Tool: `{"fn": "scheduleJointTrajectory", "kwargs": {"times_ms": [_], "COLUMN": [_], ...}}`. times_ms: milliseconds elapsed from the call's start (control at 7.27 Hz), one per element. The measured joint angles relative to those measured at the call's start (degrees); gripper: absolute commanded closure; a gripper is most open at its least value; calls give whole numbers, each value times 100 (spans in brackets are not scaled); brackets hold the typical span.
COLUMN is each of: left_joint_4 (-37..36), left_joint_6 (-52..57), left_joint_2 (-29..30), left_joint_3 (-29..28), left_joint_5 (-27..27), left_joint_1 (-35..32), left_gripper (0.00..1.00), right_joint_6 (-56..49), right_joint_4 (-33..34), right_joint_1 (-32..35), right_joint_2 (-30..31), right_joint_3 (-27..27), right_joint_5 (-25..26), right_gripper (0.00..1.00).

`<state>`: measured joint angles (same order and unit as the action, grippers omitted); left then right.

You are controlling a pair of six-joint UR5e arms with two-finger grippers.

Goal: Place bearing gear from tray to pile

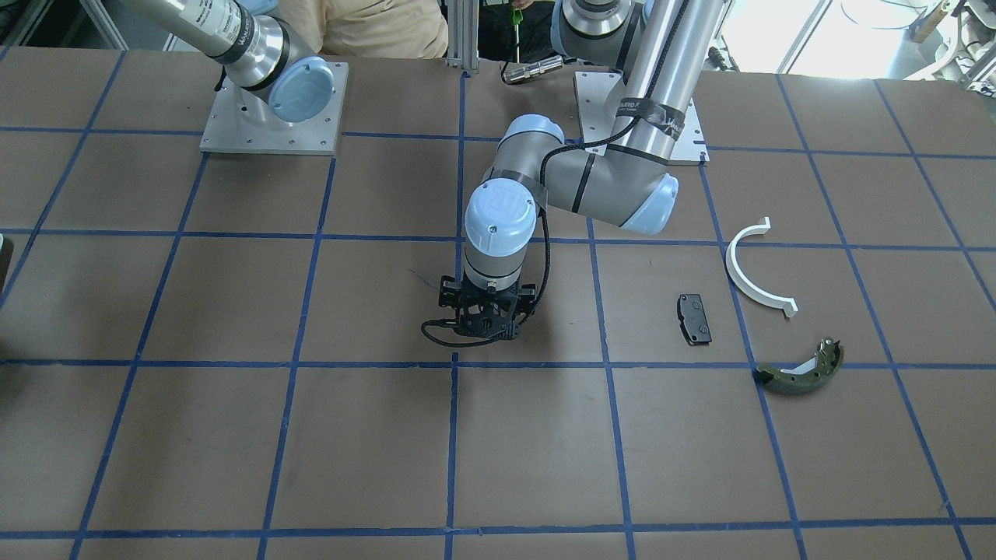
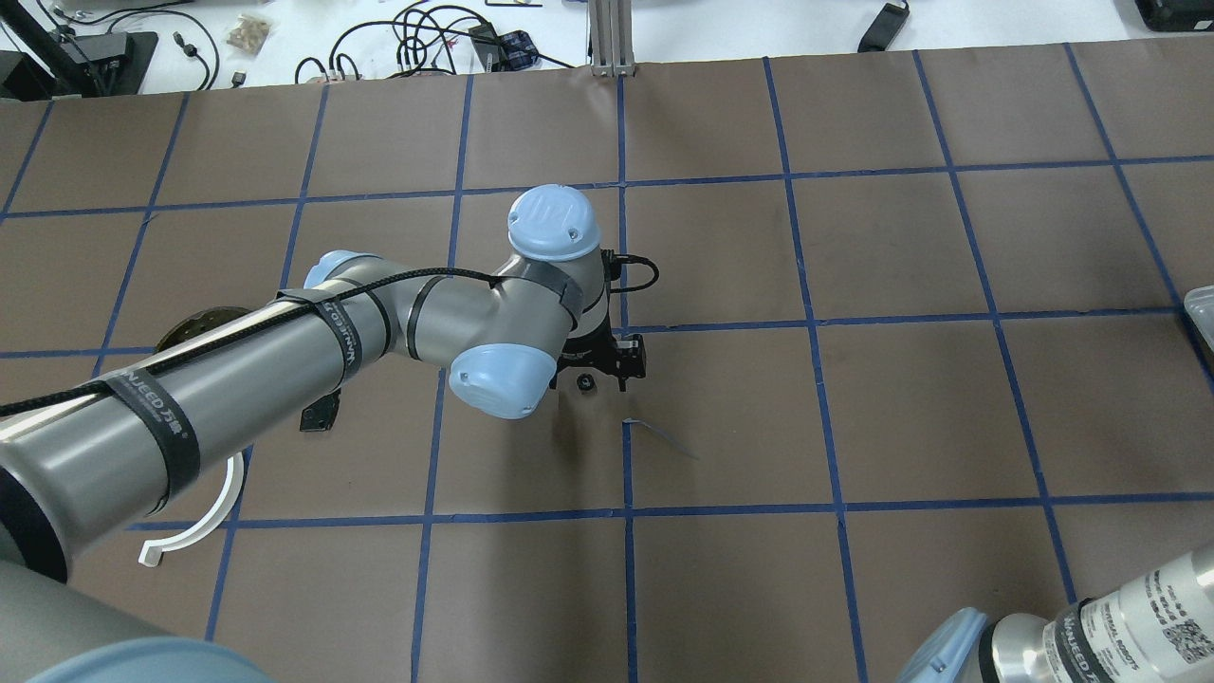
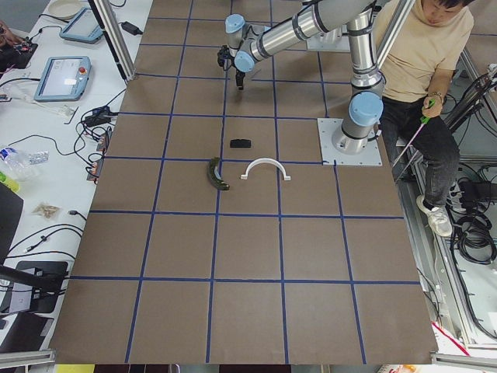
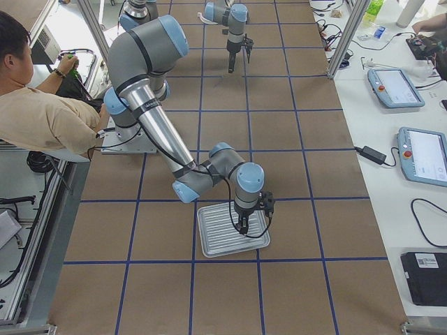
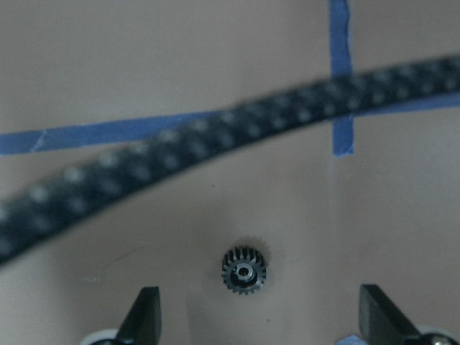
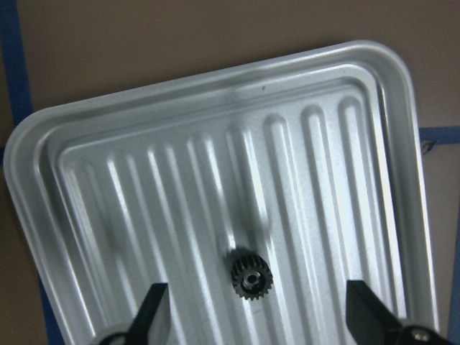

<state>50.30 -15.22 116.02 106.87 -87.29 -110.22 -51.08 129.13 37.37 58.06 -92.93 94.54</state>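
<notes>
Two small black bearing gears show. One (image 5: 244, 269) lies on the brown table between the open fingers of my left gripper (image 5: 260, 302), and also shows in the overhead view (image 2: 585, 382). My left gripper (image 1: 486, 323) hangs at the table's middle, apart from the pile of white half-ring (image 1: 759, 268), black pad (image 1: 694, 319) and olive brake shoe (image 1: 801, 369). The other gear (image 6: 251, 277) lies in the ribbed silver tray (image 6: 144, 187). My right gripper (image 6: 255, 305) is open just above it, over the tray (image 4: 216, 241).
A strip of blue grid tape (image 2: 664, 438) has peeled up near the left gripper. The left arm's black cable (image 5: 215, 144) crosses the left wrist view. An operator (image 4: 35, 105) sits behind the robot bases. Pendants and cables lie on side benches.
</notes>
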Motion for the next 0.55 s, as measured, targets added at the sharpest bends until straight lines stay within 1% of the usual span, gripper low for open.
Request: {"fn": "scheduleJointTrajectory", "kwargs": {"times_ms": [138, 413, 550], "left_joint_4": [-332, -588, -614], "left_joint_6": [16, 47, 72], "left_joint_2": [10, 4, -9], "left_joint_3": [130, 219, 227], "left_joint_5": [-3, -19, -23], "left_joint_1": [9, 20, 23], "left_gripper": [37, 68, 80], "right_joint_6": [-55, -98, -119], "right_joint_4": [-34, -123, -139], "right_joint_1": [-34, -58, -78], "right_joint_2": [-25, -82, -107], "right_joint_3": [8, 11, 14], "right_joint_5": [-4, -6, -22], "right_gripper": [34, 41, 42]}}
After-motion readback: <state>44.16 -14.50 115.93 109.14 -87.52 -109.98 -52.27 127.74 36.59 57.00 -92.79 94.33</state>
